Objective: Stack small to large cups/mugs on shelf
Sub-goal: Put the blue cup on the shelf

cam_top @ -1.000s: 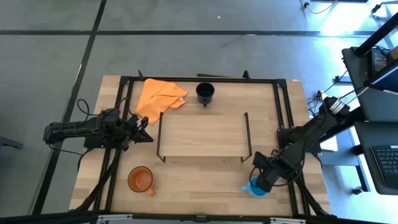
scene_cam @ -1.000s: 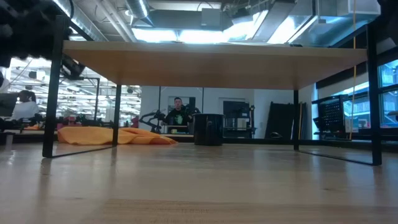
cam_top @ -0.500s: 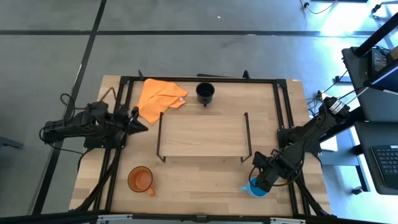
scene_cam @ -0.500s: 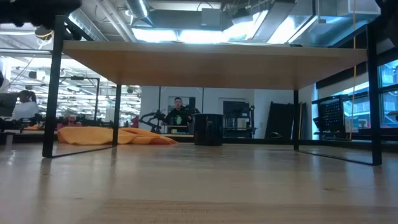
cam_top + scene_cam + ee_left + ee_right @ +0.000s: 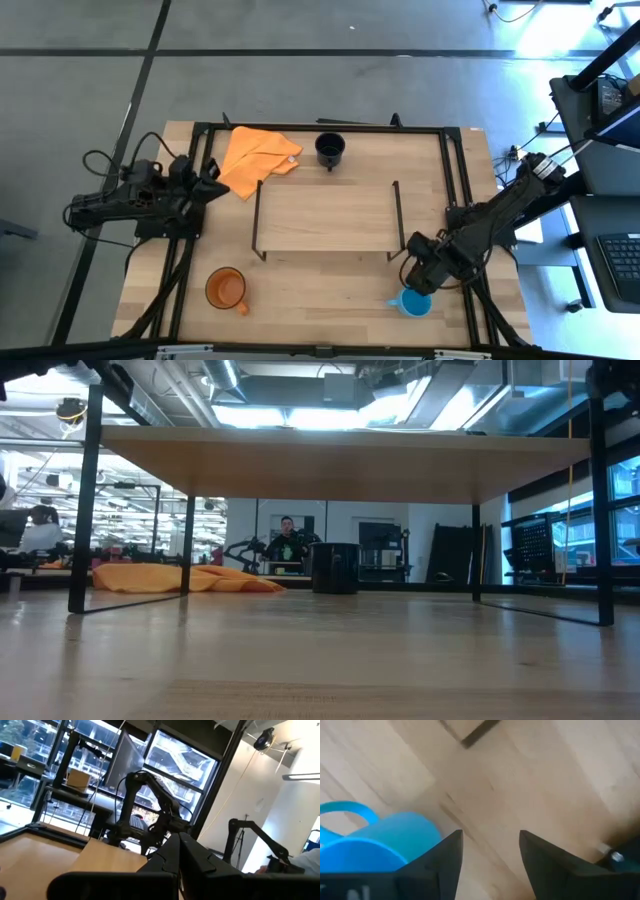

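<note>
Light-wood tabletop (image 5: 330, 280) carries the shelf (image 5: 325, 217) at its centre. Behind the shelf: black mug (image 5: 330, 149) and, beside it, orange cloth (image 5: 255, 158). In front of the shelf: orange mug (image 5: 226, 289) at one corner, light blue mug (image 5: 414, 302) at the other.

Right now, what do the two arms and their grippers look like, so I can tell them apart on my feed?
Both arms are dark, almost black, jointed links with loose black cables looping off them. The left gripper ends in a narrow pointed pair of dark fingers. The right gripper has two flat, matte black fingers with narrow, angled tips. No coloured markings show on either arm.
</note>
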Controlling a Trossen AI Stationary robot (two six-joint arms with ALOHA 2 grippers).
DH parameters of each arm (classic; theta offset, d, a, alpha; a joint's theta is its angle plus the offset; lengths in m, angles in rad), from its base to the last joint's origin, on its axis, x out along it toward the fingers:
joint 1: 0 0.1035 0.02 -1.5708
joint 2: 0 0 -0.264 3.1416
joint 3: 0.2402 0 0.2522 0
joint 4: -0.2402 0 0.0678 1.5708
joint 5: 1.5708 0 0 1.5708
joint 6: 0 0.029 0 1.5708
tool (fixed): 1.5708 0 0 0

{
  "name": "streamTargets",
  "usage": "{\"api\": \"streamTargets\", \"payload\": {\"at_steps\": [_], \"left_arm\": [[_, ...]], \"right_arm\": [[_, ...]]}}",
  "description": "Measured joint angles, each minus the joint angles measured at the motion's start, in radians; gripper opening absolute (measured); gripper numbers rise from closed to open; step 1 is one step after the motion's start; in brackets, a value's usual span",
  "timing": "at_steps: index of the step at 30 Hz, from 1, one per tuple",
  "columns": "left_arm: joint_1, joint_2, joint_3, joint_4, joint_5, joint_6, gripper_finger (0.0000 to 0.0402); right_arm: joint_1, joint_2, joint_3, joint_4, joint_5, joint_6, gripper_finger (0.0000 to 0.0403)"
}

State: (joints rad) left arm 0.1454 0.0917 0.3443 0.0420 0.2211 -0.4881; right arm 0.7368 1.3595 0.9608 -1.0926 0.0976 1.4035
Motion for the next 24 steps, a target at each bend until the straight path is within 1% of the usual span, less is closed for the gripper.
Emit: {"api": "streamTargets", "payload": {"at_steps": [3, 6, 10, 11, 13, 16, 18, 21, 24], "left_arm": [[0.0, 0.0, 0.0, 0.002, -0.002, 0.013, 0.0], [0.0, 0.0, 0.0, 0.006, -0.049, 0.039, 0.0], [0.0, 0.0, 0.0, 0.016, -0.15, -0.064, 0.0], [0.001, 0.0, 0.0, 0.014, -0.15, -0.081, 0.0], [0.0, 0.023, 0.0, 0.01, -0.096, -0.108, 0.0], [0.0, 0.099, 0.001, 0.015, -0.012, -0.128, 0.0], [0.0, 0.162, 0.027, -0.004, 0.014, -0.112, 0.0], [-0.002, 0.262, 0.113, -0.056, 0.03, -0.022, 0.0], [-0.019, 0.357, 0.225, -0.186, 0.031, 0.118, 0.0]], "right_arm": [[-0.002, -0.04, 0.001, -0.006, -0.011, 0.006, 0.0196], [-0.002, -0.085, 0.008, -0.006, -0.026, 0.025, 0.0196], [-0.002, -0.127, 0.027, -0.014, -0.016, 0.06, 0.0196], [-0.002, -0.132, 0.035, -0.013, -0.015, 0.06, 0.0196], [-0.001, -0.133, 0.05, -0.021, -0.015, 0.058, 0.0196], [0.015, -0.132, 0.069, -0.045, -0.028, 0.057, 0.0196], [0.033, -0.132, 0.08, -0.047, -0.045, 0.057, 0.0196], [0.066, -0.129, 0.095, -0.04, -0.046, 0.061, 0.0196], [0.087, -0.108, 0.099, -0.03, -0.036, 0.078, 0.0196]]}}
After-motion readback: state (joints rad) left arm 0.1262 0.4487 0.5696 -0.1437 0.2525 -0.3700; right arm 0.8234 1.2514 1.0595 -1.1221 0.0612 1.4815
